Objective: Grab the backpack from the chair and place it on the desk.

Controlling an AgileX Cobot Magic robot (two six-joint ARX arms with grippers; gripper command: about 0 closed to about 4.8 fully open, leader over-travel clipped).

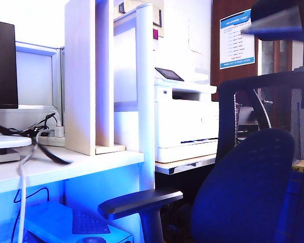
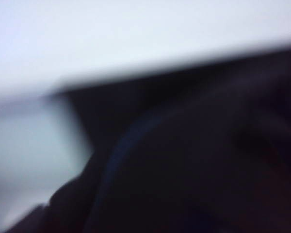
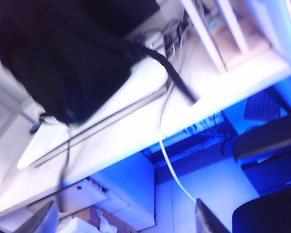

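Right end effector [image 3: 123,221] hangs above the tabletop's [image 3: 136,141] front edge, fingers [image 3: 41,221] spread wide apart with nothing between them. It faces down toward the floor and the space under the tabletop. Neither arm appears in the exterior view.

Left end effector: its wrist view is heavily blurred. It shows only a pale surface above a large dark rounded mass, so the fingers cannot be picked out. Whether they are apart or together cannot be told.

Backpack [image 3: 63,58]: lies on the tabletop, well apart from the right end effector. Its dark bulk rests partly on a flat white slab [image 3: 140,82]. One strap [image 3: 177,82] trails off the slab across the bare white surface toward the partition [image 3: 233,34]. In the exterior view the same strap [image 1: 53,154] shows as a dark band curving over the tabletop [image 1: 101,161], just beside the foot of the partition [image 1: 88,76].

Chair [image 1: 253,187]: stands at the right of the exterior view, apart from the tabletop. Its mesh back is in the foreground, and its armrest [image 1: 139,200] sits below the tabletop's edge.

Other items: a white cable [image 3: 167,155] hangs over the tabletop's front edge. A dark monitor [image 1: 2,63] stands at the far left. A white post [image 1: 144,91] rises beside the partition. A white printer [image 1: 187,121] sits on a lower stand between post and chair.
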